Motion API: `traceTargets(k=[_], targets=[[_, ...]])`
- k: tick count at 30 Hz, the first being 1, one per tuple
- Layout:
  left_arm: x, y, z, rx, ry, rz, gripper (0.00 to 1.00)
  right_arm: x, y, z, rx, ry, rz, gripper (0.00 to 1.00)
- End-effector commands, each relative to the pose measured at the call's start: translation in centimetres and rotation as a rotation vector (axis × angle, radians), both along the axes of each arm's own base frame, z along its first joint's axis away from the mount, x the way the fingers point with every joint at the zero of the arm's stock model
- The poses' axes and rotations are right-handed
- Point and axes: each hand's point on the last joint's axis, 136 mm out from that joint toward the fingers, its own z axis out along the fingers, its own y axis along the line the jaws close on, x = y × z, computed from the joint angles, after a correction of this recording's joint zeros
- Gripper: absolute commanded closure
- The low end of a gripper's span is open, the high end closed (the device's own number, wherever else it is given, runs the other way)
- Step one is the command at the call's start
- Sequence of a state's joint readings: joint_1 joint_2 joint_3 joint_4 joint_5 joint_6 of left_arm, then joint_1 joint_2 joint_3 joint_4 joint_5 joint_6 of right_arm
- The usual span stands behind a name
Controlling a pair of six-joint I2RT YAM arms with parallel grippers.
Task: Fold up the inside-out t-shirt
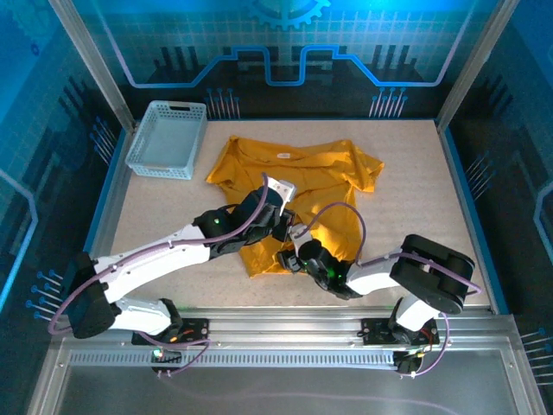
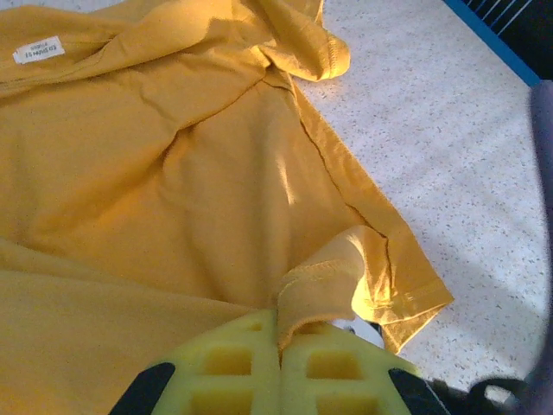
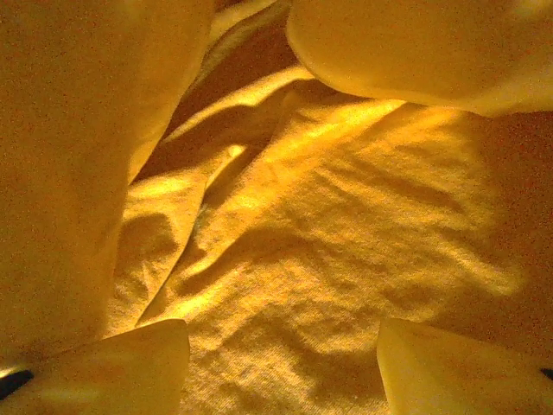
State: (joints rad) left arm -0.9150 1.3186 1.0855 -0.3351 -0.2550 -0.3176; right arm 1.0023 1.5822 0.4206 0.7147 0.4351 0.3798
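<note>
Speckled beige tabletop, light grey plastic lattice basket at its far left. Mustard-yellow cloth t-shirt lies mid-table, collar far, hem near, its length running away from both tools. Left gripper, arm slanting in low from the left, is pinched tight on a hemmed fold. Right gripper, just beside it, stands partly spread over rumpled cloth, apparently grasping nothing.
</note>
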Motion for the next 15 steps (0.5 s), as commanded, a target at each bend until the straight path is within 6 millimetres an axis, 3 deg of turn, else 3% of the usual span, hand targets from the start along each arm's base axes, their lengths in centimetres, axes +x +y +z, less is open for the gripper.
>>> traceTargets(k=[1,6,15], targets=[[-0.7,0.5,2.1,-0.021,-0.052,-0.050,1.00,1.5,-0.9,0.7,0.041,-0.006,-0.027,0.39],[-1.7,-0.2,2.7,-0.062,-0.041,-0.114,1.00,2.7,-2.1,0.9,0.010,-0.019,-0.090,0.38],[-0.7,-2.0,4.2,-0.119,0.009,-0.087,1.00,3.9,-0.7,3.3,-0.035,-0.178,-0.188,0.36]])
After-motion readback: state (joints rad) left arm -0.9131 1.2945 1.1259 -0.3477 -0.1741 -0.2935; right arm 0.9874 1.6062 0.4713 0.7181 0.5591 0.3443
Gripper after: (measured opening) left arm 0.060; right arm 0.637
